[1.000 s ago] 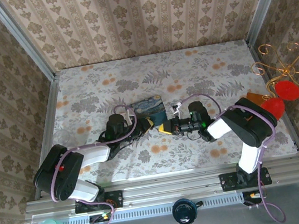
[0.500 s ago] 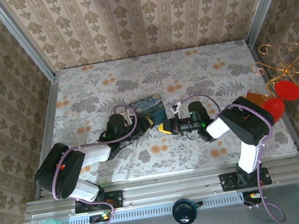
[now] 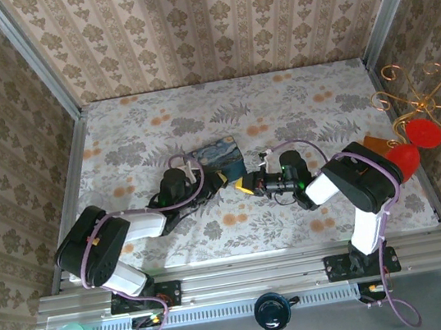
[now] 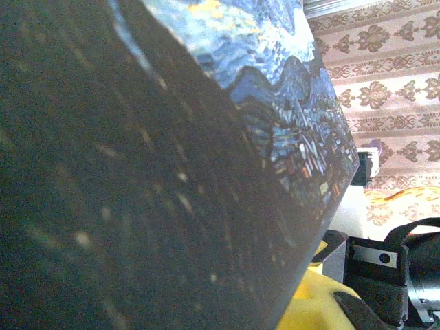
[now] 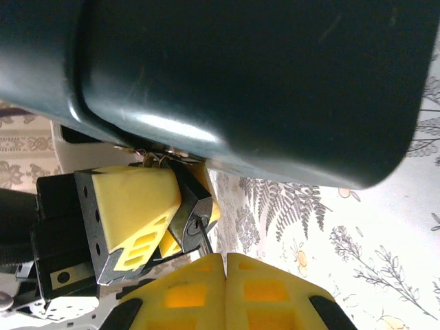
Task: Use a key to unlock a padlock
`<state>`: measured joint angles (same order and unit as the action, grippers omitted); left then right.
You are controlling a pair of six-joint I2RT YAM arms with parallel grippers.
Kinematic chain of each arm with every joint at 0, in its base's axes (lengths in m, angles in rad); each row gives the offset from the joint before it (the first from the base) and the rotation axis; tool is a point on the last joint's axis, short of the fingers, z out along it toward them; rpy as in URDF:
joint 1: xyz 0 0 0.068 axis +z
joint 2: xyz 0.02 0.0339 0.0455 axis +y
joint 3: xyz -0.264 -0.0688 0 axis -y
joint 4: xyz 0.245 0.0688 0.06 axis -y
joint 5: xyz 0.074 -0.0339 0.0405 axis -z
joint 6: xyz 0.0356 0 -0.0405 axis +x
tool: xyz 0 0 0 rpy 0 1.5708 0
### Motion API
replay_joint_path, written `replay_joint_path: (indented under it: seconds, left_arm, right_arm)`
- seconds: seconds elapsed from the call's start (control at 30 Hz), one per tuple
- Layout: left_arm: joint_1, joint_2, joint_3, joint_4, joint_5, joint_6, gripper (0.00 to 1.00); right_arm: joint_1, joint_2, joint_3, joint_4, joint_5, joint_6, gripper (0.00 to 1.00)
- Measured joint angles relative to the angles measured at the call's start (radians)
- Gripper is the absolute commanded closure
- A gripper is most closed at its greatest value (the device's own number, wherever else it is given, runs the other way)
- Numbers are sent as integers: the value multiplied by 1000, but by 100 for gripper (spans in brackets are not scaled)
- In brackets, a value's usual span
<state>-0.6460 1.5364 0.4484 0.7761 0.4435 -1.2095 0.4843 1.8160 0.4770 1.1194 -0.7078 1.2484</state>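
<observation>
Top view: both my arms reach in low over the table (image 3: 303, 103) and meet near its middle. My left gripper (image 3: 223, 179) and right gripper (image 3: 244, 185) sit tip to tip, just on the near side of the tin (image 3: 219, 157).

Right wrist view: my right fingers (image 5: 185, 292) are pressed together, seam closed, no gap visible. Whether anything thin sits in that seam I cannot tell. Directly ahead of them, the left gripper's yellow fingers (image 5: 134, 203) pinch a small dark metal piece, which I read as the padlock (image 5: 190, 218). It has a small round hole on the side facing my right fingertips. The padlock lies below the tin's dark rounded edge and just in front of the right fingertips; whether they touch I cannot tell. A bit of bright metal shows above the left finger, against the tin; too small to identify.

Left wrist view: the tin is very close to the lens, painted face angled away. One yellow finger is at the bottom, with the right gripper's black body beyond it.
</observation>
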Motion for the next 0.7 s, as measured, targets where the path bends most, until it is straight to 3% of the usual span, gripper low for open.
replay_joint_path:
  seconds: [0.7]
  left_arm:
    - [-58,3,5,58,-32,-92,87]
  right_arm:
    - [30,4,-21,52,135,41,100]
